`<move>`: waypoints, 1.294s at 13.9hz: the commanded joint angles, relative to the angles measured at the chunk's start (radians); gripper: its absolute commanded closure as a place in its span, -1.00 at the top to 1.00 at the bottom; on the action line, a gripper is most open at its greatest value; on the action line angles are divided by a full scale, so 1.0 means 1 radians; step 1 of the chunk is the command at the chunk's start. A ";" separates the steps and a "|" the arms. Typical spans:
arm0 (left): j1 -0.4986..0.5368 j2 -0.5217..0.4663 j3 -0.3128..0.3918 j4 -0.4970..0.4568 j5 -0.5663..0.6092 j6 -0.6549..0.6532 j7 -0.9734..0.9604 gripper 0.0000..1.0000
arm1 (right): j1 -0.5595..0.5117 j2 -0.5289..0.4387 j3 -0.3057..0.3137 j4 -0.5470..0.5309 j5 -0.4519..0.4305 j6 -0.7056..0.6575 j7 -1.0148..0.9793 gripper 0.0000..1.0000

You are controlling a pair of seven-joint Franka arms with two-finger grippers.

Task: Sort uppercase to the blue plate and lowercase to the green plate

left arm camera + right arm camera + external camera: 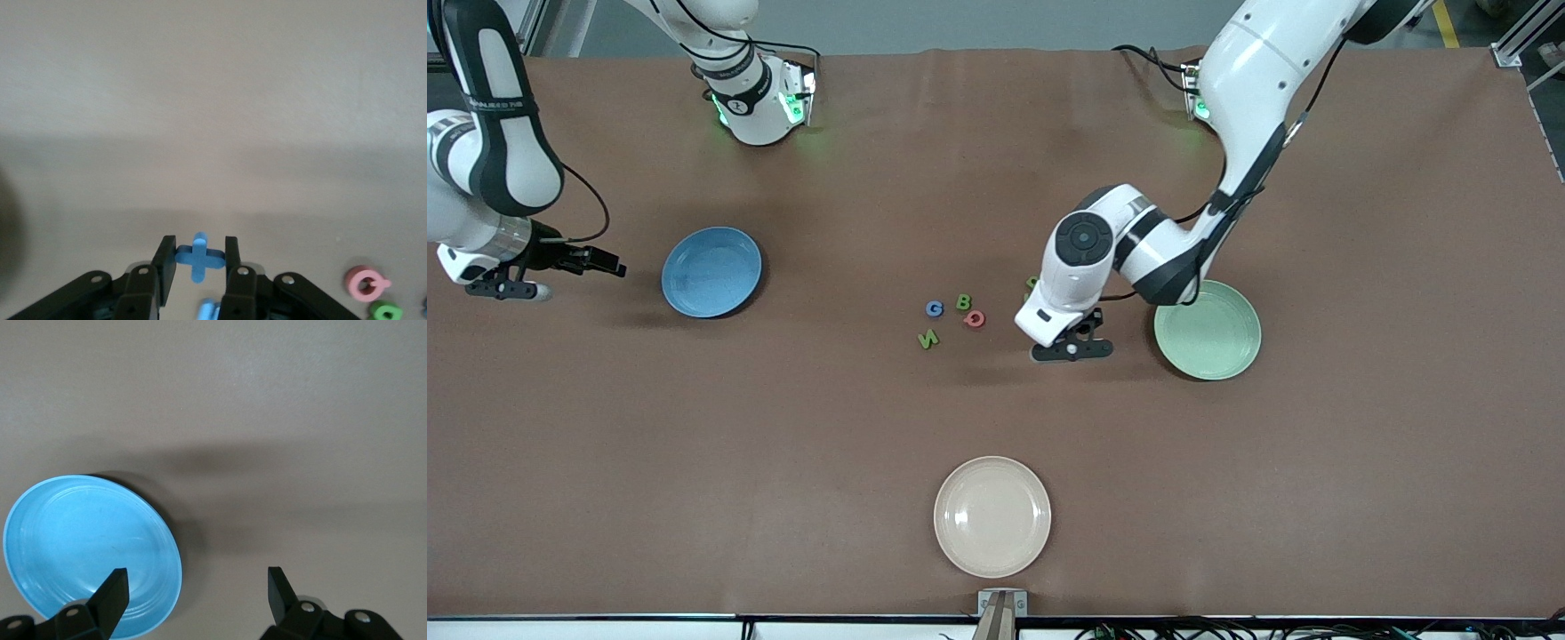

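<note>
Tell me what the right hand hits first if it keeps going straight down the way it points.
Probably bare tabletop: the right hand, open, points down just beside the blue plate, one finger over its rim, so depth is uncertain.

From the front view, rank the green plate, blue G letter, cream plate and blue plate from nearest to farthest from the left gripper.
The left gripper is shut on the blue cross-shaped letter.
1. Green plate, beside it toward the left arm's end.
2. Blue G, in the letter cluster toward the right arm's end.
3. Cream plate, nearer the front camera.
4. Blue plate, toward the right arm's end.
</note>
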 commanded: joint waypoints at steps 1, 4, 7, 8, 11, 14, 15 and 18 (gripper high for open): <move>0.104 -0.158 -0.039 -0.179 0.007 -0.004 0.060 -0.80 | -0.011 -0.043 0.011 -0.077 0.052 0.058 -0.017 0.72; 0.207 -0.269 -0.052 -0.340 0.009 -0.004 0.140 -0.80 | -0.011 -0.039 0.013 -0.172 0.092 0.191 -0.017 0.66; 0.290 -0.323 -0.052 -0.451 0.013 0.005 0.246 -0.80 | -0.002 -0.023 0.014 -0.243 0.107 0.325 -0.015 0.61; 0.313 -0.329 -0.052 -0.482 0.016 0.018 0.261 -0.80 | 0.002 -0.016 0.014 -0.251 0.124 0.339 -0.015 0.57; 0.370 -0.329 -0.052 -0.577 0.018 0.155 0.298 -0.80 | 0.014 -0.002 0.014 -0.266 0.128 0.373 -0.015 0.51; 0.386 -0.324 -0.052 -0.634 0.018 0.202 0.312 -0.79 | 0.014 0.027 0.016 -0.269 0.130 0.382 -0.013 0.46; 0.386 -0.320 -0.052 -0.646 0.018 0.211 0.313 -0.79 | 0.014 0.045 0.018 -0.269 0.130 0.384 -0.013 0.46; 0.392 -0.306 -0.050 -0.658 0.018 0.254 0.313 -0.73 | 0.014 0.072 0.019 -0.269 0.130 0.398 -0.012 0.44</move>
